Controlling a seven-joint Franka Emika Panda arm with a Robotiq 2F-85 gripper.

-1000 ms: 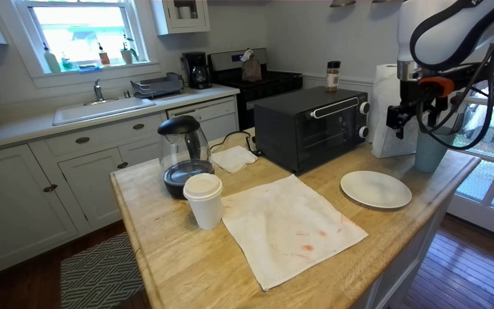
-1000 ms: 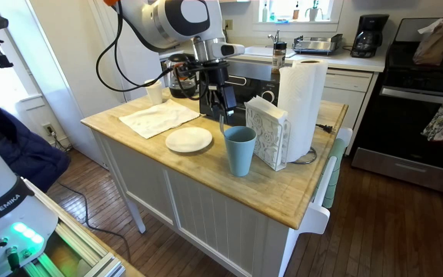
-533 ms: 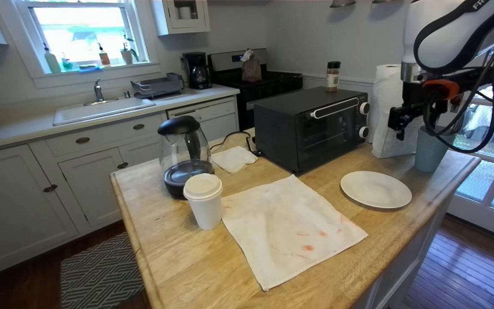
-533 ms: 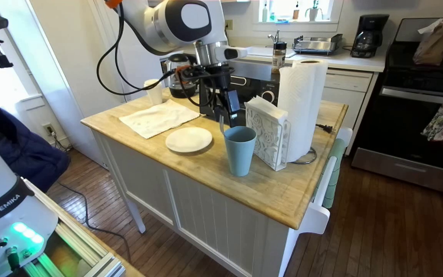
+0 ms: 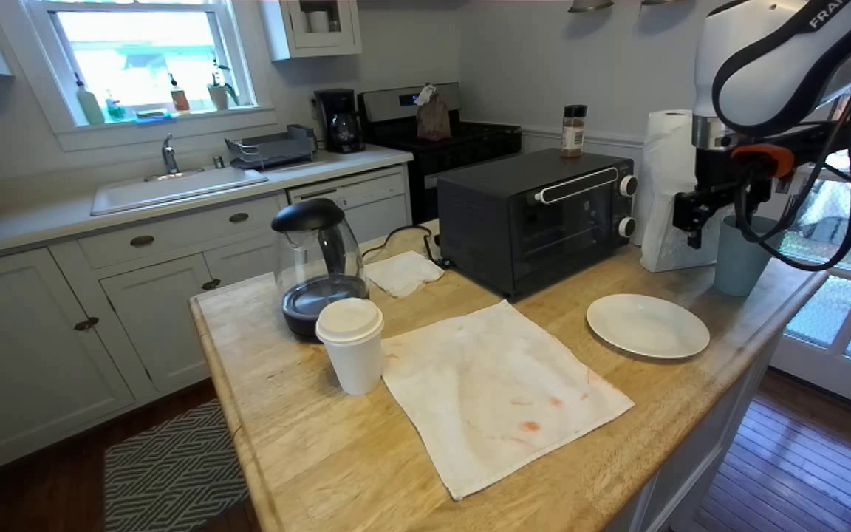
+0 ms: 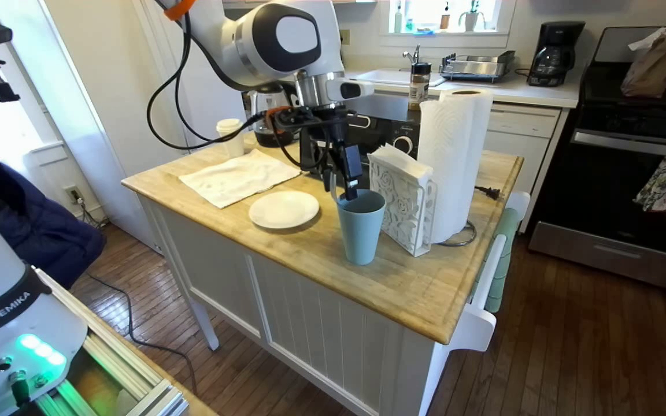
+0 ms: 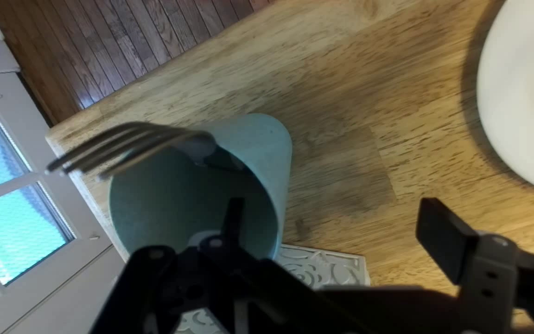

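While the fork leans out of the blue-green cup at the left of your wrist view, its tines toward the left edge, the cup's mouth faces you at centre left. At bottom centre, partly behind your gripper, you have the white napkin holder. Across the lower half, the gripper's fingers stand wide apart, one overlapping the cup's mouth; you cannot tell whether it dips inside. At upper right you see the white plate.

Glare from overexp. window, wrist view w/ blurry fingers
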